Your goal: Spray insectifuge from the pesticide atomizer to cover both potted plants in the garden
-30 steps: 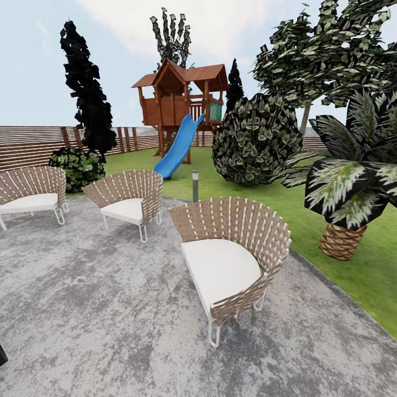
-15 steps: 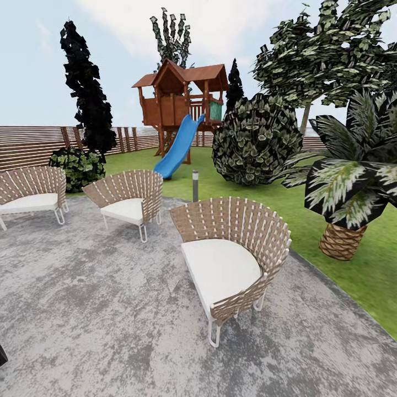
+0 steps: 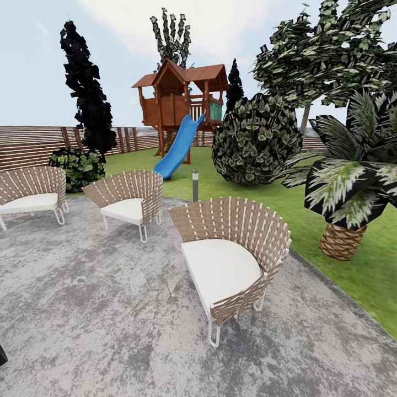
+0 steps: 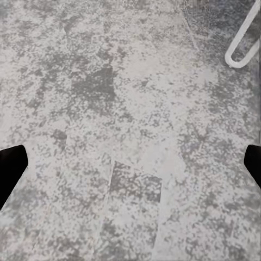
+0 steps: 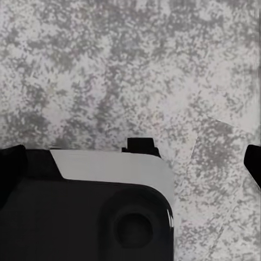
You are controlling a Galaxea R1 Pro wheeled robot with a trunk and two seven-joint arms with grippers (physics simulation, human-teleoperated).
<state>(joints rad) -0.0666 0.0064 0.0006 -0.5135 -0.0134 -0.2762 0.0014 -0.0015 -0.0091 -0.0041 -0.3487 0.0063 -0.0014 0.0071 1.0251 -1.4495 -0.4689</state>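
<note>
On the patio: the head view looks over a grey stone patio (image 3: pixel 99 309) toward lawn and fence.
Garden: green lawn (image 3: pixel 309 220) from 12 to 3 o'clock of the patio, with a brown slatted fence (image 3: pixel 27 144) along the far edge at 10 to 11 o'clock.
Chairs: three wicker chairs with white cushions; the nearest (image 3: pixel 231 256) at centre, a second (image 3: pixel 129 201) at 11 o'clock of it, a third (image 3: pixel 30 193) at the far left edge.
Lamp post: a grey bollard (image 3: pixel 195 186) stands just behind the nearest chair, at the patio's edge.
Playhouse: a brown wooden playhouse (image 3: pixel 179 99) with a blue slide (image 3: pixel 177 146) at 12 o'clock, on the lawn.
Greenery: a round bush (image 3: pixel 256 140) at 1 o'clock, a palm (image 3: pixel 353 182) with a woven brown trunk at 3 o'clock, a dark cypress (image 3: pixel 85 91) at 11 o'clock, a low shrub (image 3: pixel 77 165) beneath it.
Atomizer and potted plants: not to be found among these things.
Left end effector (image 4: pixel 130 163): dark fingertips (image 4: pixel 11 168) sit at opposite edges of the left wrist view, wide apart, empty, above the stone; a white chair leg (image 4: pixel 243 41) is near.
Right end effector (image 5: pixel 130 163): fingertips (image 5: pixel 254 163) likewise spread wide, nothing held, above the stone and a black-and-white part of the robot (image 5: pixel 109 201).
</note>
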